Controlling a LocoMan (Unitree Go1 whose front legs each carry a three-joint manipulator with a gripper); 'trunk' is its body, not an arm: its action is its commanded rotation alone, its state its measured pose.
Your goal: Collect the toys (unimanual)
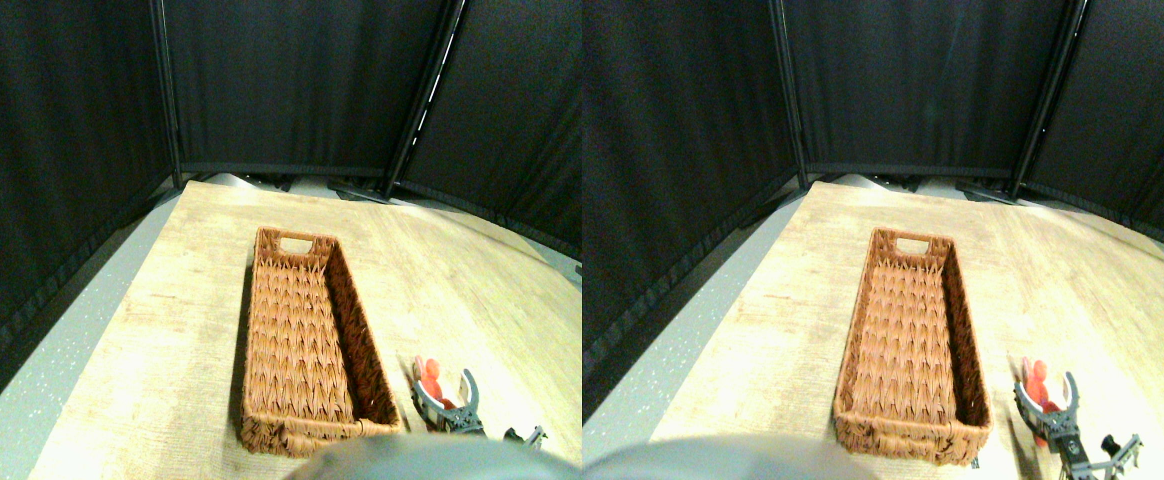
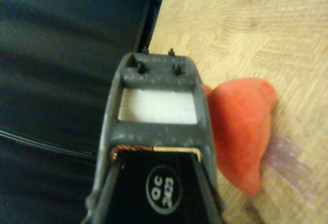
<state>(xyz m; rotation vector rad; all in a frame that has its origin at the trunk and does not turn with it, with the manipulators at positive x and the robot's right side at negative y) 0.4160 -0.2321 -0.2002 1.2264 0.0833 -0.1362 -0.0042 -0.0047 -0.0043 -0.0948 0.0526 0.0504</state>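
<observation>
One red-orange toy (image 1: 432, 375) lies on the wooden table just right of the woven basket (image 1: 352, 320), near the basket's near end. My right gripper (image 1: 447, 392) reaches in from the lower right and stands open, its curved jaws spread on either side of the toy. In the wrist view the toy (image 2: 241, 126) shows as a soft red-orange lump resting on the wood beside the dark jaw frame. The basket holds no toys that I can see.
The long brown basket lies lengthwise down the middle of the light wooden table (image 1: 192, 300). Black curtains (image 1: 292, 80) close off the back and both sides. A grey floor strip (image 1: 42, 380) runs along the table's left edge.
</observation>
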